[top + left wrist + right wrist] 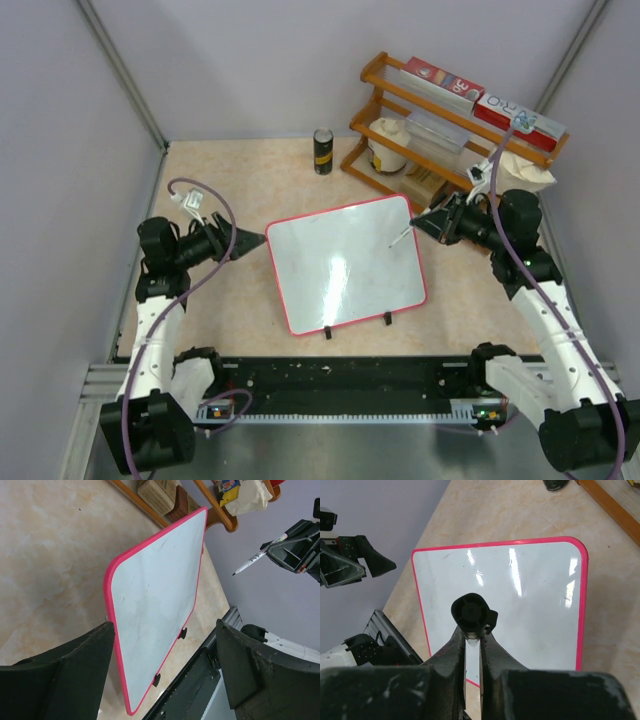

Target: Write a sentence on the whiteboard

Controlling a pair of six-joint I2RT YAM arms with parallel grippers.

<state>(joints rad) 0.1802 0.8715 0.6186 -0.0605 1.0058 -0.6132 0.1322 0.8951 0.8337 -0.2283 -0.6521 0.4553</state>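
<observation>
Whiteboard (345,265) stands propped at a slant mid-desk (230,300), its clips at 6 o'clock, with the left pincer (250,240) spread wide at its 9 o'clock corner and the right pincer (425,222) clamped on a marker (402,236) above its 2 o'clock corner.

Barely anything was legible. Whiteboard (345,262) face was plain white, glare only. Red-and-white box (443,80) on the wooden rack (385,72) carried large white characters, too blurred to read. Second box (518,116) beside it showed big pale letters, maybe "RO", not certain. Black can (322,150) near the rack: label print was too small to read.
</observation>
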